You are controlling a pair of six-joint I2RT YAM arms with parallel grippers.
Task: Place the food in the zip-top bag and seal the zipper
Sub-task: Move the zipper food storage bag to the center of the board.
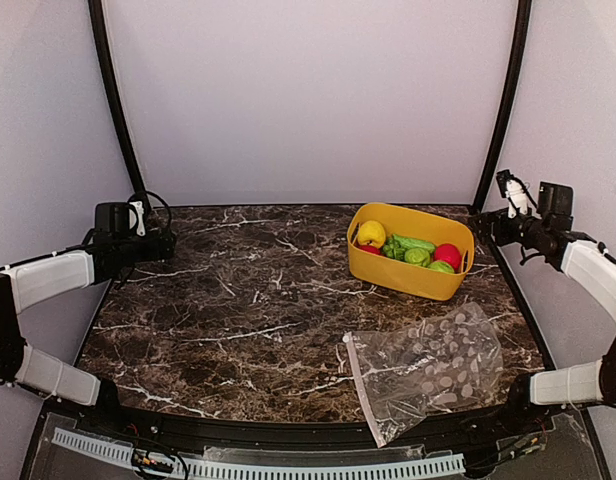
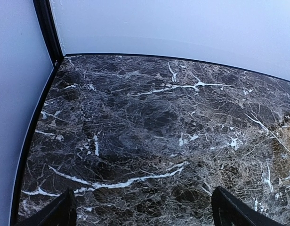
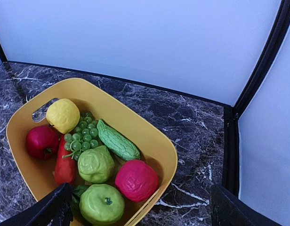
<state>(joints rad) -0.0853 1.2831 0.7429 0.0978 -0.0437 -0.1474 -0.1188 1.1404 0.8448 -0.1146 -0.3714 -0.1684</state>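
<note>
Left fingers (image 2: 60,212) and right fingers (image 3: 55,207) stood spread apart, empty. All food (image 1: 416,254) lay in the yellow tub (image 1: 403,281), right of centre. The zip-top bag (image 1: 438,360) lay unfilled at lower right; loading and sealing were not yet done.

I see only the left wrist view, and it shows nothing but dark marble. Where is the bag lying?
Observer: The bag lies flat at the near right of the table, in front of a yellow tub.
Operator: And where is the food?
Observer: The food is inside the tub, with a grape bunch among it.
Operator: Does the right pincer hold anything?
Observer: No, the right pincer is open and empty, close to the tub.
</note>
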